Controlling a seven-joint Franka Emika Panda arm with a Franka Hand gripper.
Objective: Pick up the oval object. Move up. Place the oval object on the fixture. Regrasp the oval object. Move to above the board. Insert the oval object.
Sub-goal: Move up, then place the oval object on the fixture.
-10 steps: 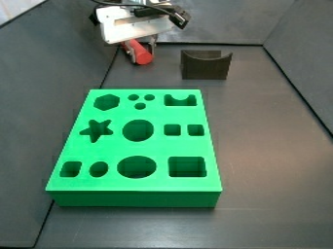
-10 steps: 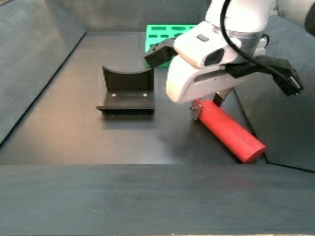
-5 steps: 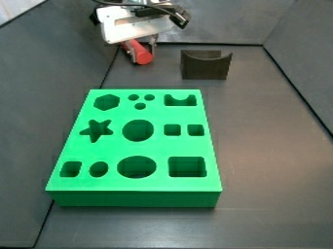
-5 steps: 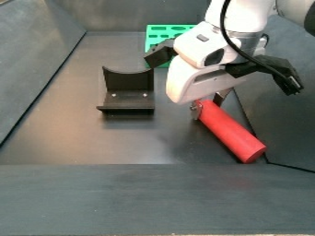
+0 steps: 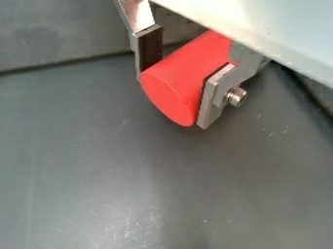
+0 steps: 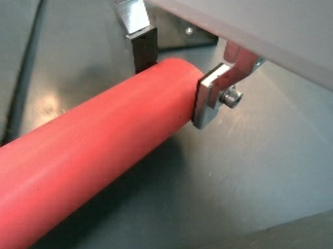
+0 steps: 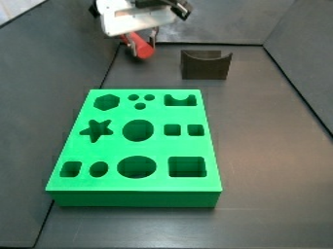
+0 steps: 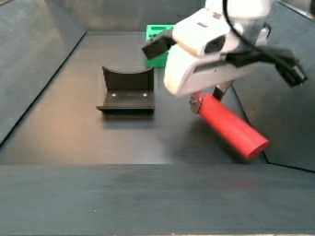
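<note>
Open floor lay around the loaded gripper.
The gripper [image 8: 207, 98], clamping the oval object [image 8: 234, 127], hung beside the fixture [image 8: 125, 89]; bare floor separated them, the board [image 7: 140, 146] lying well apart.

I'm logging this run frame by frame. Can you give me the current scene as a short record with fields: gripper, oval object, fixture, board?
gripper: shut on the oval object, near one of its ends, at the far end of the floor from the board
oval object: red, tilted, one end between the silver fingers; whether it has left the floor is unclear
fixture: dark block with a U notch, notch empty, beside the gripper
board: green, flat on the floor, none of its cutouts filled
</note>
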